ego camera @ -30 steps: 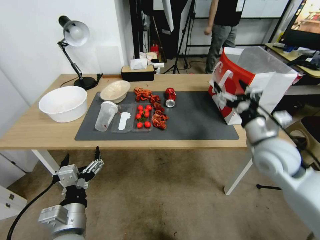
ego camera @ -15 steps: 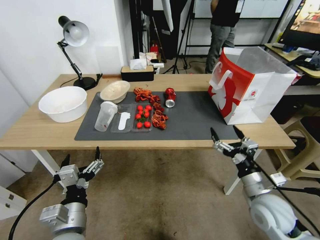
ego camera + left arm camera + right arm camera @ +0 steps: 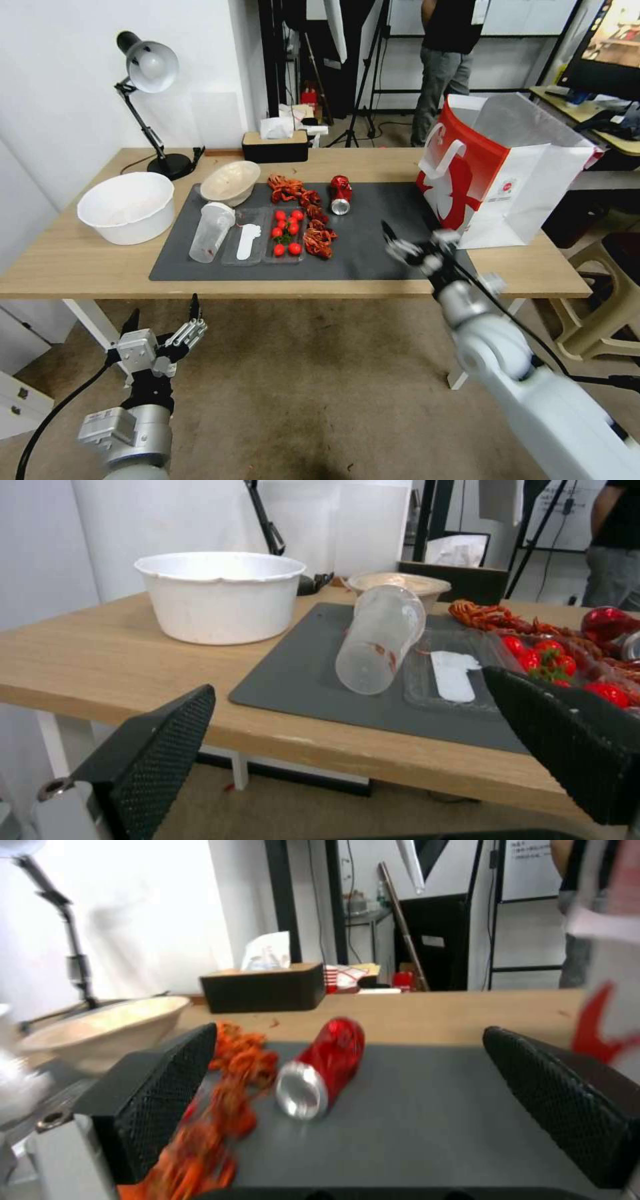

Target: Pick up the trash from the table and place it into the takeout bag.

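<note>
Hovering over the dark mat (image 3: 393, 250), right gripper (image 3: 417, 243) spread wide, empty, facing the red can (image 3: 323, 1067). Left gripper (image 3: 163, 320) open too, parked in front of the table (image 3: 67, 260) edge.

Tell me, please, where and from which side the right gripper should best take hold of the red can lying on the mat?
Probably around the middle of its body. The red can lies on its side, silver end toward the robot, so the open right gripper could come in from the front, jaws either side of its round wall. The red scraps lie close on one side.
</note>
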### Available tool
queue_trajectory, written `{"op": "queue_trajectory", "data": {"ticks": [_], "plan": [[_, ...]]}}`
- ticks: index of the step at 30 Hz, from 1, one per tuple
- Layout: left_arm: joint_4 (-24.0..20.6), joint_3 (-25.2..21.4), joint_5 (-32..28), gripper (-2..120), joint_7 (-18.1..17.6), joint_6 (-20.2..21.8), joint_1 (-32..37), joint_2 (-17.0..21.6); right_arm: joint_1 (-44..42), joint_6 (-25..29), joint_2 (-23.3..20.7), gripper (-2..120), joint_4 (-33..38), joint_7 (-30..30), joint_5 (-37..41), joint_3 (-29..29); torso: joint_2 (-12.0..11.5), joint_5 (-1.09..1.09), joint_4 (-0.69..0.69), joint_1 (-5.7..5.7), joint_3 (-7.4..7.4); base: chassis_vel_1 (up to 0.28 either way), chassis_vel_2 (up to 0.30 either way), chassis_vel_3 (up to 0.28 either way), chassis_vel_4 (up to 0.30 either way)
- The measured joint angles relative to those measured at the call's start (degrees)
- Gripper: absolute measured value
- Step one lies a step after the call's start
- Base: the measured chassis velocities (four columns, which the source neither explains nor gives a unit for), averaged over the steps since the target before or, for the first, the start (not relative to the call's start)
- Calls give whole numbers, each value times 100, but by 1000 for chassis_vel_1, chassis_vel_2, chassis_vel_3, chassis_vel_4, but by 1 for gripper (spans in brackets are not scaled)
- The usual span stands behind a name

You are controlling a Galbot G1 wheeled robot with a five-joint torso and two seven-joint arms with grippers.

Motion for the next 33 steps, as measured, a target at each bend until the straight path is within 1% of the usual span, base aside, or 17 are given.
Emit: {"op": "queue_trajectory", "data": {"ticks": [2, 4, 7, 8, 9, 10, 13, 15, 17, 18, 19, 20, 21, 22, 24, 26, 33], "plan": [[0, 0, -1, 100, -4, 0, 2, -4, 148, -38, 22, 100, -81, 38, 29, -91, 0, 0, -1, 0, 0, 0, 0, 0, 0], [0, -2, -2, 100, -8, 1, 9, -13, 712, -201, 123, 100, -382, 205, 112, -399, 0, 0, 1, 0, 0, 0, 0, 0, 0], [0, -5, -2, 100, -10, 1, 13, -19, 869, -256, 156, 100, -464, 260, 142, -483, 0, -1, 1, 0, 0, 0, 0, 0, 0], [0, -10, -2, 100, -13, 1, 26, -37, 1599, -542, 366, 100, -902, 581, 327, -910, 0, -1, 3, 1, 1, 0, 0, 0, 0], [0, -10, -2, 100, -13, 1, 26, -37, 1599, -542, 366, 100, -902, 581, 327, -910, 0, -1, 3, 1, 1, 0, 0, 0, 0], [1, -14, -2, 100, -15, 0, 33, -51, 1903, -658, 481, 100, -1128, 745, 414, -1097, -1, -1, 2, 1, 0, 0, 0, 0, 0], [1, -18, -29, 100, -1, 17, 60, -84, 2792, -1020, 1005, 100, -2028, 1233, 683, -1628, 0, 0, 0, 1, 0, 0, 0, 0, 0], [0, -16, -28, 100, 2, 18, 65, -85, 2934, -1069, 1114, 100, -2213, 1306, 697, -1691, 0, -3, 1, 1, 0, 0, 0, 0, 0], [-2, -12, -22, 100, 7, 19, 86, -88, 3376, -1245, 1558, 100, -2911, 1494, 649, -1847, 0, -1, 1, 1, 1, 0, 0, 0, 0], [-2, -12, -22, 100, 7, 19, 86, -88, 3376, -1245, 1558, 100, -2911, 1494, 649, -1847, 0, -1, 1, 1, 1, 0, 0, 0, 0], [-2, -15, -21, 100, 6, 18, 90, -91, 3541, -1339, 1739, 100, -3202, 1552, 609, -1884, 0, -2, 1, 1, 1, 0, 0, 0, 0], [-1, -16, -21, 100, 5, 16, 91, -92, 3597, -1384, 1807, 100, -3297, 1579, 599, -1891, 0, -2, 0, 2, 0, 0, 0, 0, 0], [25, -22, -20, 100, 1, 0, 95, -94, 3835, -1649, 2120, 100, -3734, 1676, 577, -1906, 0, -1, 0, 1, 0, 0, 0, 0, 0], [43, -23, -20, 100, -1, -10, 102, -94, 3931, -1777, 2266, 100, -3954, 1725, 542, -1907, 0, -2, 1, 2, 0, 0, 0, 0, 0], [46, -22, -20, 100, -1, -16, 103, -93, 3994, -1917, 2376, 100, -4116, 1785, 520, -1907, 0, -2, 1, 2, 0, 0, 0, 0, 0], [62, -13, -20, 100, -2, -18, 85, -86, 4055, -2400, 2539, 100, -4353, 1900, 584, -1888, 0, -1, -1, 0, 0, 0, 0, 0, 0], [90, -15, -37, 100, -9, -18, 70, -23, 4054, -2700, 2729, 100, -4616, 1996, 693, -1816, 0, -1, 0, 0, -1, 0, 0, 0, 0]]}}
